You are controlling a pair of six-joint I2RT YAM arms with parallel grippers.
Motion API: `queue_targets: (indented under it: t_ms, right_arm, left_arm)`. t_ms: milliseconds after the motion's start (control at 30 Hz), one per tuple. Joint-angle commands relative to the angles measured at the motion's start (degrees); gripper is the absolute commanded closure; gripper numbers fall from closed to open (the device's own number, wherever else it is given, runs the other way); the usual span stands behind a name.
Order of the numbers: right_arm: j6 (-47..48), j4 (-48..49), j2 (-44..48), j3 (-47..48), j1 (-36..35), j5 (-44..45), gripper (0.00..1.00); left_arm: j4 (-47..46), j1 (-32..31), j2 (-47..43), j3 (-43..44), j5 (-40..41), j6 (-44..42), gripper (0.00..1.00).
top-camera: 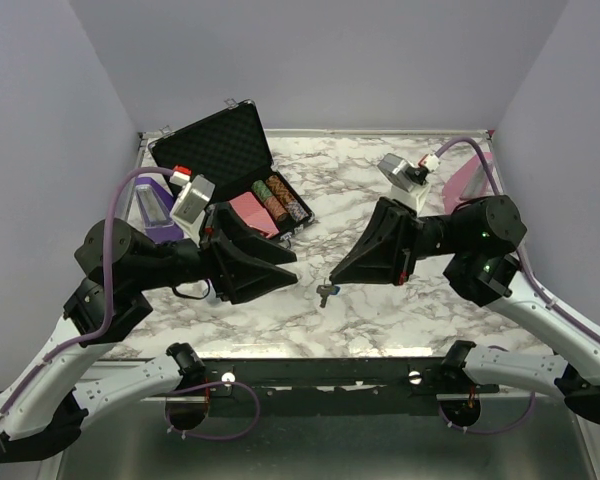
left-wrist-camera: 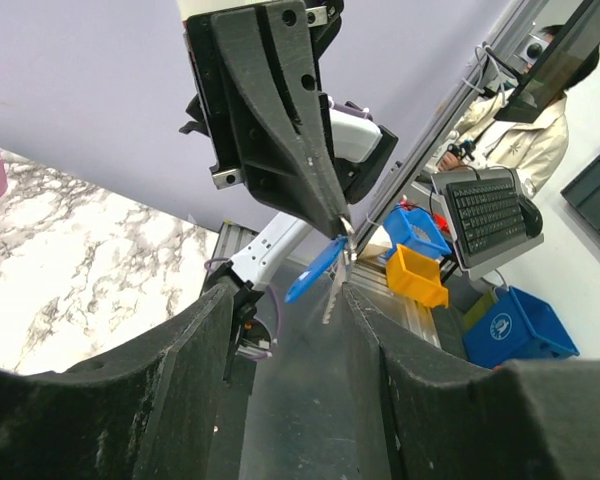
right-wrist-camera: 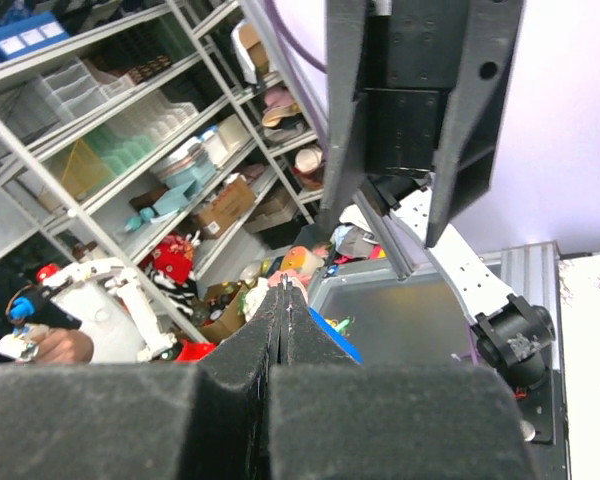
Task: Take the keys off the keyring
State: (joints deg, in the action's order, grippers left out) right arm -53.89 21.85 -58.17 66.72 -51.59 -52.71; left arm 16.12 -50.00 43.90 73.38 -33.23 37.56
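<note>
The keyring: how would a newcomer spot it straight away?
Over the marble table, look mid-front, between the two arms. It dangles from the shut tips of the right gripper: the keyring, a blue tag with a silver key, about as big as one of the striped poker chips.

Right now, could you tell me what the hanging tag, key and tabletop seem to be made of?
Blue tag: likely plastic, matte, evenly coloured. Key: metal, silvery with a thin bright edge. Tabletop: marble-look surface, grey veins on white; possibly laminate.
</note>
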Motion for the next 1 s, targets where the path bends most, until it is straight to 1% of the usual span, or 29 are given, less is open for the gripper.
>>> queue_targets:
  t_ms: [0, 167, 367, 767, 967]
  right_arm:
    - [3.96, -7.08, 1.04, 2.10, -0.35, 5.86, 0.99]
    - [6.34, -12.08, 0.96, 3.59, -0.26, 7.35, 0.99]
    - [7.66, -14.64, 1.31, 5.26, -0.26, 9.03, 0.99]
    - [8.54, -16.22, 2.01, 5.70, -0.26, 10.17, 0.99]
    - [8.36, -16.40, 1.75, 6.06, -0.35, 10.17, 0.99]
  left_arm:
    - [-1.97, -0.45, 0.22, 0.18, 0.80, 0.67, 0.45]
    - [-1.36, -0.63, 1.54, 1.06, -1.30, 0.50, 0.46]
    - [-2.41, -1.07, 1.89, 0.45, -2.54, 0.85, 0.48]
    - [-3.90, -3.17, 3.82, 0.44, -5.88, 1.11, 0.47]
    - [-2.67, -4.14, 4.97, 0.71, -5.27, 0.06, 0.48]
